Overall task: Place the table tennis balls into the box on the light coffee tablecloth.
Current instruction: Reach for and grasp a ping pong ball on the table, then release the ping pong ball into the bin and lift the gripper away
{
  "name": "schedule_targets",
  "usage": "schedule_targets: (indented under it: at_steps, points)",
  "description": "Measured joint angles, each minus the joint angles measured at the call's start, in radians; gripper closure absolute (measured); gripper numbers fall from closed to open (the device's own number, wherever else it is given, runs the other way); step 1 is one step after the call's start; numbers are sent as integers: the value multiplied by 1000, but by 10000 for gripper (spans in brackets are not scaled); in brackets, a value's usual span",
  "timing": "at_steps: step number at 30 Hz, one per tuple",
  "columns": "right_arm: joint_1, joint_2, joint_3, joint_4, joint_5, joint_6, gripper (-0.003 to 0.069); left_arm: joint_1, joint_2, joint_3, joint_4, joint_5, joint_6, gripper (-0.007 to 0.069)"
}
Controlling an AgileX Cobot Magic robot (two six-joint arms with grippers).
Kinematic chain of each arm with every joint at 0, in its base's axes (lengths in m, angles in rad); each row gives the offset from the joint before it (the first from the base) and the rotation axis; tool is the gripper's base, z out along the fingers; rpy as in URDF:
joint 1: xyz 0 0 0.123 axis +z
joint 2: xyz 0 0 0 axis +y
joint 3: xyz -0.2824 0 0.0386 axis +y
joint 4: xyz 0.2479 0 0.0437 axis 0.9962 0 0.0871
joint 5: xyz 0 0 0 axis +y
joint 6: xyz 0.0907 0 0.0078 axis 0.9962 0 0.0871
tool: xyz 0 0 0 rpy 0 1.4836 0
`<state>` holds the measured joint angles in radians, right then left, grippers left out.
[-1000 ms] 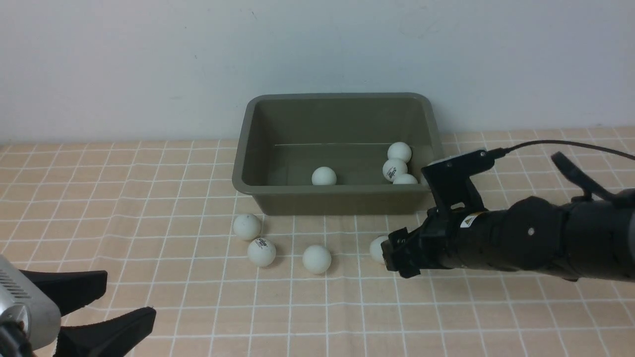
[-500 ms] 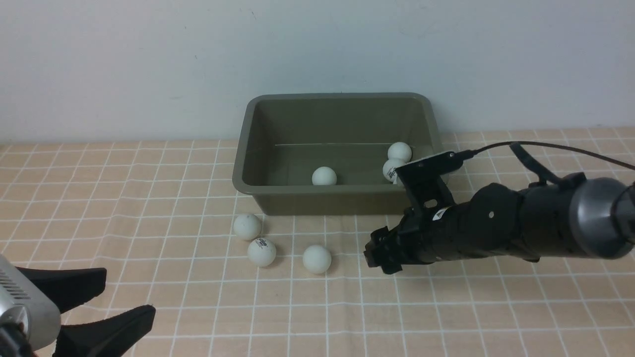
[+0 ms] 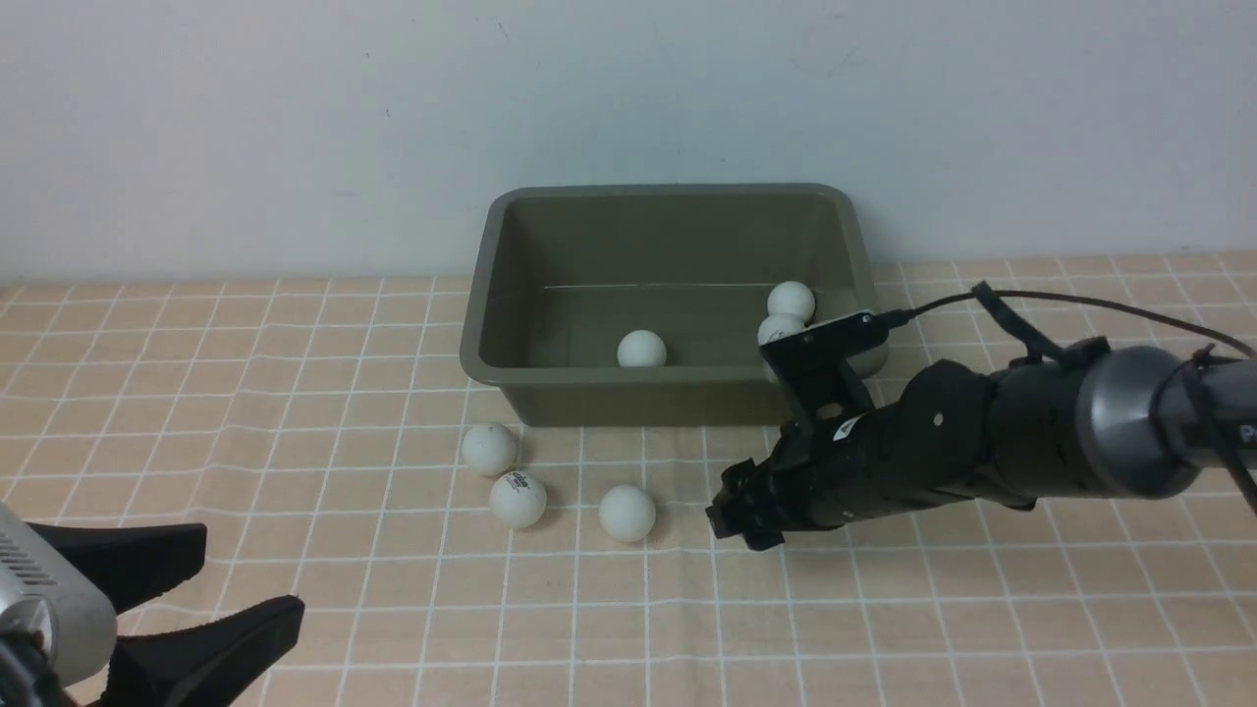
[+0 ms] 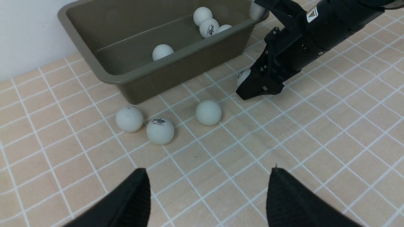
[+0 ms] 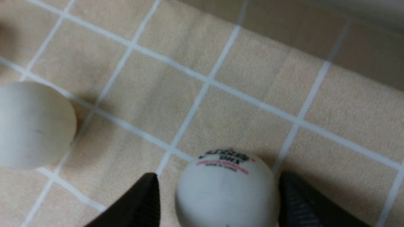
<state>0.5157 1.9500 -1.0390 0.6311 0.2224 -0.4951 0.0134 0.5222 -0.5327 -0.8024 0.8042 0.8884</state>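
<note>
A small white matte plastic ball with a black-and-red printed mark [image 5: 227,189] lies on the peach-beige cloth with its thin white grid [image 3: 295,393]. It is just in front of the front wall of the rectangular olive-green plastic tub [image 3: 511,295], toward the tub's right end, and it sits between the right jaws. The black right arm [image 3: 982,452] reaches in low from the right, with its jaws down at the cloth and pointing left.

In the right wrist view the right jaws are parted and straddle the ball. A strip of cloth shows between one jaw and the ball. The other jaw stands right at the ball's edge, and I cannot tell whether it touches. The ball is not clamped. It is round, so no long axis can be named; its printed mark faces up toward the wrist camera.

Three more white balls rest on the cloth to the left of these jaws. A plain one [image 3: 627,512] is nearest, one with a black mark [image 3: 518,498] comes next, and another plain one [image 3: 489,448] lies just beside that, closer to the tub.

Four white balls lie in the tub. One [image 4: 162,52] is alone by the middle of the front wall and three [image 4: 209,27] are clustered at the right end. The tub stands open side up, its long axis running left to right along the pale wall [image 3: 295,118].

The left jaws, low at the near left, are spread wide and empty, well apart from every ball.
</note>
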Motion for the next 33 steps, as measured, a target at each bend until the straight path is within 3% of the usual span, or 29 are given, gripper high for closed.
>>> schedule_targets:
  at_steps: [1, 3, 8, 16, 20, 28, 33]
  points:
    - [0, 1, 0, 0, 0, 0, 276, 0, 0, 0, 0, 0, 0, 211]
    - [0, 1, -1, -4, -2, -2, 300, 0, 0, 0, 0, 0, 0, 211]
    - [0, -53, -2, -29, 13, -20, 296, 0, 0, 0, 0, -1, 1, 211]
    - [0, -316, -3, -65, 182, -23, 296, 0, 0, 0, 0, -1, 4, 211]
    - [-6, -359, -18, -75, 120, -38, 296, 0, 0, 0, 0, -1, 4, 211]
    - [-143, -136, -309, -79, 190, -82, 296, 0, 0, 0, 0, -1, 4, 211]
    - [-162, 31, -493, -76, 310, -174, 296, 0, 0, 0, 0, 2, 5, 211]
